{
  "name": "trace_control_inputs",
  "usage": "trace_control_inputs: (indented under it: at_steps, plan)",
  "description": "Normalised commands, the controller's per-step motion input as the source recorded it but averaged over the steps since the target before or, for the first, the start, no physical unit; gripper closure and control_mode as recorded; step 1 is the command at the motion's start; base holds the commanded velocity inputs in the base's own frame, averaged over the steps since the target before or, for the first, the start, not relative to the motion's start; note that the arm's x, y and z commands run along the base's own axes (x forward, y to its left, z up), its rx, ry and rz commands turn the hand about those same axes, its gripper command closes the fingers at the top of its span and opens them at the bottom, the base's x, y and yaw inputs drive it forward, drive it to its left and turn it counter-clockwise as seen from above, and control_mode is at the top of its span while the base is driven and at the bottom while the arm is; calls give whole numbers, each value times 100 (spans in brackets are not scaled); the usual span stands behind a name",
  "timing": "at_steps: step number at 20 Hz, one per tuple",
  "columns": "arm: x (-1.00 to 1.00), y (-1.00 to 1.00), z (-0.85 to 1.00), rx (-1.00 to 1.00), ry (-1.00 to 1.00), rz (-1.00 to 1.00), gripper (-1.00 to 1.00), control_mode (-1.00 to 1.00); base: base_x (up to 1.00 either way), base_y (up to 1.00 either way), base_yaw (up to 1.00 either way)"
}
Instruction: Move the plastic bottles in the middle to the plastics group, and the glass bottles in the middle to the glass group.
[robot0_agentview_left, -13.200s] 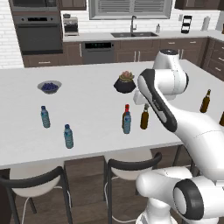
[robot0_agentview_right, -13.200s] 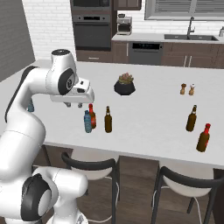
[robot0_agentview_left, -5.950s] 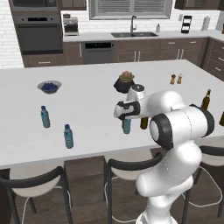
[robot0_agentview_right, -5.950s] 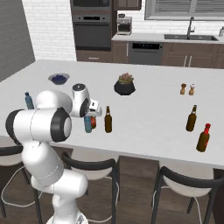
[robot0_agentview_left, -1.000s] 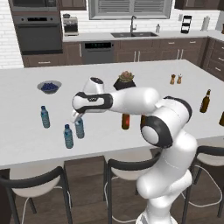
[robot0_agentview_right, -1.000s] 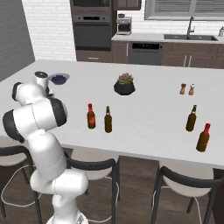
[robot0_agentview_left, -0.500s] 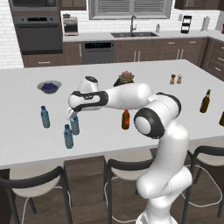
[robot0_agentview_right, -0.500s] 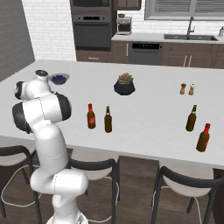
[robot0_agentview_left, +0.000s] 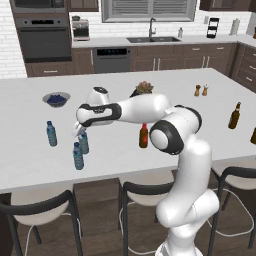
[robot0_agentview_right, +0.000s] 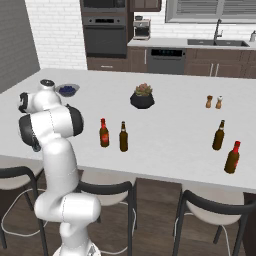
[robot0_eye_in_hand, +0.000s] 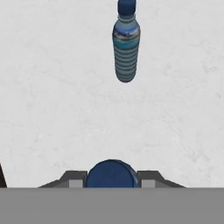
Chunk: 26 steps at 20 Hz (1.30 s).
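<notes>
The white arm reached far to the left over the white island counter, and its two-finger gripper was clenched on the blue cap of a small clear bluish plastic water bottle with a blue label. In the hand view that cap sat squarely between the two dark finger tips, touching both. The held bottle hung upright just above the counter at its left side, just beside a second identical water bottle nearer the front edge. A third identical water bottle stood a little further left. Beyond them, toward the far side, lay a bowl of dark blue berries.

In the middle of the counter stood a slim reddish-brown long-necked glass bottle with a red top and, just to its right, an olive-amber long-necked glass bottle. Near the right end stood a dark amber glass bottle and a brown red-topped glass bottle.
</notes>
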Motion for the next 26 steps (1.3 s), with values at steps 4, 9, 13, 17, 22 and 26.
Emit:
trace_control_inputs:
  at_steps: [4,9,13,17,22,26]
  plan:
    - [0,4,-45,0,0,0,100,-100,0,0,0]
    - [0,0,-31,0,0,0,100,-100,0,0,0]
    - [0,0,-6,0,0,0,100,-100,0,0,0]
    - [0,0,-9,0,0,0,100,-100,0,0,0]
    - [0,0,0,0,0,0,100,-100,0,0,0]
    - [0,0,0,0,0,0,-100,-100,0,0,0]
